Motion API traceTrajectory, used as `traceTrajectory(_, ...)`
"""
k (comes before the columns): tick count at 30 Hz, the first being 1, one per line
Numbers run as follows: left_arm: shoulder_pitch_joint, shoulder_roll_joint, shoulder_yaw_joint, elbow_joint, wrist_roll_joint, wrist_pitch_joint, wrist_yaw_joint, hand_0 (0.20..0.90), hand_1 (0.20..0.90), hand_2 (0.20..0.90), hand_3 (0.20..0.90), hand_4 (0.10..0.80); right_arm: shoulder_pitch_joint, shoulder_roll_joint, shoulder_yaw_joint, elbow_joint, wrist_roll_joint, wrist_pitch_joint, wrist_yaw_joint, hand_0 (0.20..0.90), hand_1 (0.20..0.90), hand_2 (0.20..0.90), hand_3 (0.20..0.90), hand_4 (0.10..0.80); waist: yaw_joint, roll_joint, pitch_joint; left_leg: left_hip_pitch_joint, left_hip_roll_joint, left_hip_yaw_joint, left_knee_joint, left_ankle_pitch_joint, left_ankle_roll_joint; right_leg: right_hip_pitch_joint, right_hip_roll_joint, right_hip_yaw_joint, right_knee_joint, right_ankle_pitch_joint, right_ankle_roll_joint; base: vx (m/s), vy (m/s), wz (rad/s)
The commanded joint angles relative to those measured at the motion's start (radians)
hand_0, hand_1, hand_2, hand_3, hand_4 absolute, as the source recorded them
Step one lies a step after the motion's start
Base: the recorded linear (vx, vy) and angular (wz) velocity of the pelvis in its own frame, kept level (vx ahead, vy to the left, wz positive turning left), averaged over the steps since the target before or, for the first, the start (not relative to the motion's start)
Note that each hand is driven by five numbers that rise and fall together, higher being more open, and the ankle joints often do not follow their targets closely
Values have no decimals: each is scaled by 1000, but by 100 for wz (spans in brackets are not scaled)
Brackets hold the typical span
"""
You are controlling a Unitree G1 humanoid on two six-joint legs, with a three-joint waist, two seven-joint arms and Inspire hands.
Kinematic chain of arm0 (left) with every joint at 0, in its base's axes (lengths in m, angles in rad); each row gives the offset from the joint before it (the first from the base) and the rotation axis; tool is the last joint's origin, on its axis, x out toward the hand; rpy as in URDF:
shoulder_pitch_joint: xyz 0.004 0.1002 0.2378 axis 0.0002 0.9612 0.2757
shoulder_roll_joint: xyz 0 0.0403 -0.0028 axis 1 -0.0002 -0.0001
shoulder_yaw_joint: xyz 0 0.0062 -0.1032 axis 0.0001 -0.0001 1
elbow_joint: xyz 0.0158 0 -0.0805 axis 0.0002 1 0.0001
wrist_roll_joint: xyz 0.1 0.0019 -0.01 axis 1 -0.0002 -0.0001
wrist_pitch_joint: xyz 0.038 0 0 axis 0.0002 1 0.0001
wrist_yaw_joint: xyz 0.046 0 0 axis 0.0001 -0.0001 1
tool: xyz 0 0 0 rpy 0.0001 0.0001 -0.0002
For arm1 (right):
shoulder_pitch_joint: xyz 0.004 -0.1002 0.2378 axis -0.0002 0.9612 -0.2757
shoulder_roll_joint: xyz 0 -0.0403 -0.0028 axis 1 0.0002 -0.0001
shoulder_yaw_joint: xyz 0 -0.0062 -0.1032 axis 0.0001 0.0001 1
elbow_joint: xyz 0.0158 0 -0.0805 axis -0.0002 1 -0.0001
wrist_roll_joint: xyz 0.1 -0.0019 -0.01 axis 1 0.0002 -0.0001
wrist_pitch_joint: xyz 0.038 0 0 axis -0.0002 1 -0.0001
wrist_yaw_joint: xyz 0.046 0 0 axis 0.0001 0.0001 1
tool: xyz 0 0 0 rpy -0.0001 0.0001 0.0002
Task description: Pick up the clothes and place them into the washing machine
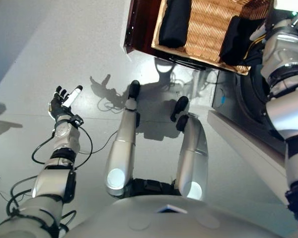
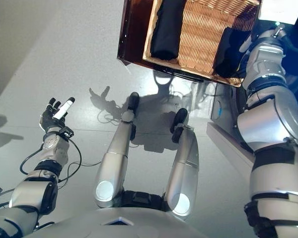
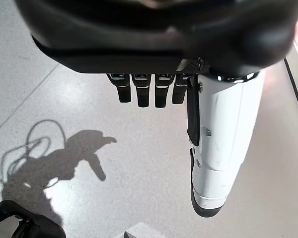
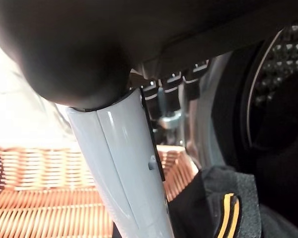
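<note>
**Right hand reaches over the basket by the washing machine; left hand idle above the floor**

Head views: Right hand [image 2: 268, 27] is raised at the upper right, at the rim of a woven orange-brown wicker basket [image 1: 208, 29] set in a dark wooden frame [image 1: 139, 25]. Its fingers are hidden here. Two dark garments lie in the basket: a folded black cloth [image 1: 175, 22] at the far left end, its long axis running away from the robot, and a black garment with a yellow stripe [image 2: 227, 47] at the right end, just beside the right hand. The right hand is much the nearer to both. Left hand [image 1: 62, 101] is held out low on the left, well apart from the basket, fingers straight and holding nothing. A grey washing machine with a dark round opening [image 1: 253, 99] stands on the right, just below the basket. The pale grey floor [image 1: 64, 49] is smooth and glossy.

Left wrist view: straight dark fingers [image 3: 141, 94] and the white-covered thumb hang over bare floor.

Right wrist view: the fingers [image 4: 176, 84] look relaxed, gripping nothing that shows. The striped garment lies just past the thumb, beside the machine's drum; I judge the grasp is not yet made.
</note>
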Motion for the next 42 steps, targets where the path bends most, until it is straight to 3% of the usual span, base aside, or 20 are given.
traceTrajectory(1, 1, 70, 29, 39, 4, -52, 45, 900, 900, 900, 900, 800, 2, -11, -12, 1, 36, 42, -57, 900, 900, 900, 900, 800, 8, -21, -60, -49, -67, 60, 103, -79, 17, 33, 60, 23, -110, 45, 31, 0, 0, 0)
traceTrajectory(9, -15, 86, 34, 55, 18, -51, 50, 900, 900, 900, 900, 800, 8, 46, -69, -65, 183, -29, -66, 900, 900, 900, 900, 800, 1, -41, -75, -21, -62, 54, 93, -78, 16, 62, 65, 20, -117, 40, 29, 17, -6, 1)
traceTrajectory(14, -9, 101, 52, 76, 33, -50, 47, 900, 900, 900, 900, 800, 53, 59, -83, -124, 213, -57, -65, 900, 900, 900, 900, 800, -2, -73, -107, 68, -59, 51, 28, -75, 16, 144, 69, 13, -178, 48, 29, 50, -15, -4)
traceTrajectory(21, -7, 98, 47, 85, 49, -38, 30, 900, 900, 900, 900, 800, 119, 78, -131, -141, 267, -84, -37, 900, 900, 900, 900, 800, -7, -84, -135, 178, -63, 47, -67, -48, 19, 261, 64, 4, -271, 73, 36, 35, 7, -1)
traceTrajectory(32, 2, 139, 51, 92, 42, -33, -23, 900, 900, 900, 900, 800, 113, 7, -158, -51, 337, -116, 84, 900, 900, 900, 900, 800, 2, -70, -136, 149, -72, 47, -35, -44, 23, 238, 59, 12, -260, 83, 39, -17, 6, 0)
traceTrajectory(34, 36, 145, 65, 85, 52, -20, -65, 900, 900, 900, 900, 800, 135, -37, -182, -45, 420, -142, 166, 900, 900, 900, 900, 800, 4, -67, -140, 147, -68, 44, -36, -43, 21, 231, 61, 13, -256, 77, 39, 14, -17, -4)
traceTrajectory(39, 94, 152, 94, 75, 51, -12, -101, 900, 900, 900, 900, 800, 172, -86, -198, -52, 451, -158, 204, 900, 900, 900, 900, 800, 13, -63, -145, 149, -65, 45, -38, -43, 21, 230, 61, 15, -253, 74, 41, 0, 0, 0)
traceTrajectory(42, 123, 172, 119, 60, 41, -9, -145, 900, 900, 900, 900, 800, 197, -116, -211, -83, 525, -188, 307, 900, 900, 900, 900, 800, 22, -57, -149, 146, -64, 47, -37, -45, 21, 228, 62, 19, -255, 71, 41, 0, 0, 0)
